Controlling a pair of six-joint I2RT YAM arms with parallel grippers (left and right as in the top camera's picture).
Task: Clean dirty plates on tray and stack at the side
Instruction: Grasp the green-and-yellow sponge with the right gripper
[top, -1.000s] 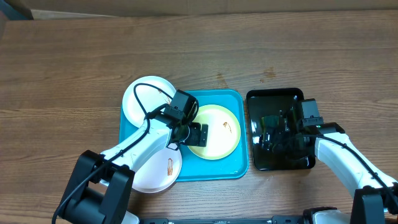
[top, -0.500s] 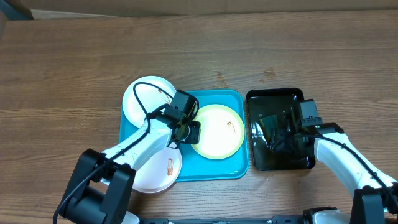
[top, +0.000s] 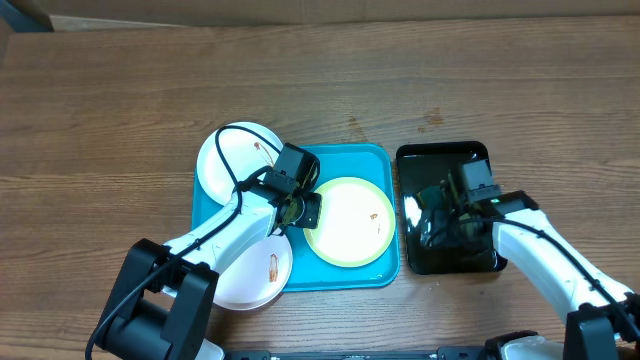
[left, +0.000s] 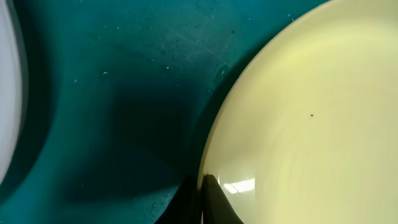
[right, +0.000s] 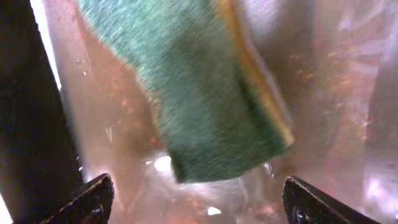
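Observation:
On the turquoise tray (top: 215, 225) lies a plate with a yellow-green rim (top: 350, 222) and a small reddish smear. My left gripper (top: 305, 210) is shut on that plate's left rim. In the left wrist view its dark fingertips (left: 208, 199) pinch the pale plate edge (left: 311, 112) over the tray floor (left: 124, 93). One white plate (top: 232, 160) overlaps the tray's far left corner. Another white plate (top: 258, 275), with a brown smear, overlaps its near left corner. My right gripper (top: 452, 208) hovers open over a green and yellow sponge (right: 211, 106), its gripper tips (right: 199, 202) wide apart.
A glossy black tray (top: 470, 258) stands right of the turquoise one and holds the sponge; its wet floor (right: 336, 93) reflects light. Bare wooden table (top: 120, 100) surrounds both trays. A white plate edge (left: 6, 93) shows at the left.
My left gripper has shut on the yellow-green plate's rim, and the plate has shifted slightly right and toward me. My right gripper has turned slightly over the black tray.

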